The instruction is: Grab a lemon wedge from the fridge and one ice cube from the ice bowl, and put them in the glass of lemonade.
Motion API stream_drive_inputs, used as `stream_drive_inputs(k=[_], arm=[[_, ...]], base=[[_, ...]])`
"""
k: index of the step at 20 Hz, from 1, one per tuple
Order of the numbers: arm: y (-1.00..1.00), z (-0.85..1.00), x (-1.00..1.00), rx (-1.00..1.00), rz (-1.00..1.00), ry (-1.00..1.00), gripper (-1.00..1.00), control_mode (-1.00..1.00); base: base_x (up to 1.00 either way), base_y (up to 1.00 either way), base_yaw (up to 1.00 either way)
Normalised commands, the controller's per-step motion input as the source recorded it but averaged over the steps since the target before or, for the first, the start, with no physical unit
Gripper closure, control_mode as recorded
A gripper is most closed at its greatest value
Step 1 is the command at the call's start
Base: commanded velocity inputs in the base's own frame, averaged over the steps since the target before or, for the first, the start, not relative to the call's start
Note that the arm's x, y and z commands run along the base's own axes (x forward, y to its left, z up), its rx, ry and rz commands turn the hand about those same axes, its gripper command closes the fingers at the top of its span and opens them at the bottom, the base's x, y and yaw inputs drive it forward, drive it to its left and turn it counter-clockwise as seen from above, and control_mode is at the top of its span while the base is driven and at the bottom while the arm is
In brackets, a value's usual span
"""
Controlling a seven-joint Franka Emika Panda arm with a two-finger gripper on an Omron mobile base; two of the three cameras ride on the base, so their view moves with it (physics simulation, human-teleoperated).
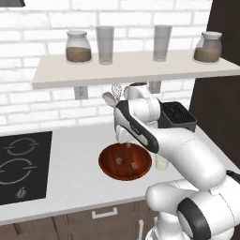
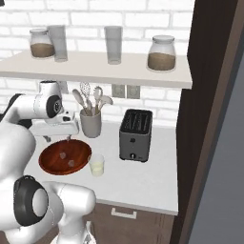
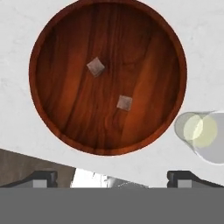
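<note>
Hanging wide open over the ice bowl (image 3: 108, 78), the claw (image 3: 112, 177) holds nothing. Two ice cubes (image 3: 95, 67) are left inside. No ice is seen in the glass of lemonade (image 2: 96, 165) just right of it.

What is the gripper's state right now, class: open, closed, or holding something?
Gripper: open and holding nothing, hovering above the ice bowl with two ice cubes inside.

Ice bowl (image 3: 43, 43) open above; lemonade glass (image 3: 201, 131) beside rim

Two ice cubes (image 1: 120, 161) in ice bowl (image 1: 108, 169)
</note>
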Motion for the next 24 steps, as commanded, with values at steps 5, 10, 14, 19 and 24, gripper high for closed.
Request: stream_drive_inputs(k=[5, 10, 14, 19, 24], arm=[[0.01, -0.56, 0.12, 0.0, 0.0, -0.02, -1.0, -1.0], [0.0, -0.57, 0.0, 0.0, 0.0, -0.06, -1.0, -1.0], [0.03, -0.49, 0.0, -0.03, 0.0, 0.02, -1.0, -1.0], [0.04, -0.45, 0.0, -0.04, 0.0, 0.03, -1.0, -1.0], [0.08, -0.39, 0.01, -0.04, 0.0, 0.04, -1.0, -1.0]], base=[[0.0, 0.0, 0.0], [0.0, 0.0, 0.0], [0.0, 0.0, 0.0], [0.0, 0.0, 0.0], [0.0, 0.0, 0.0]])
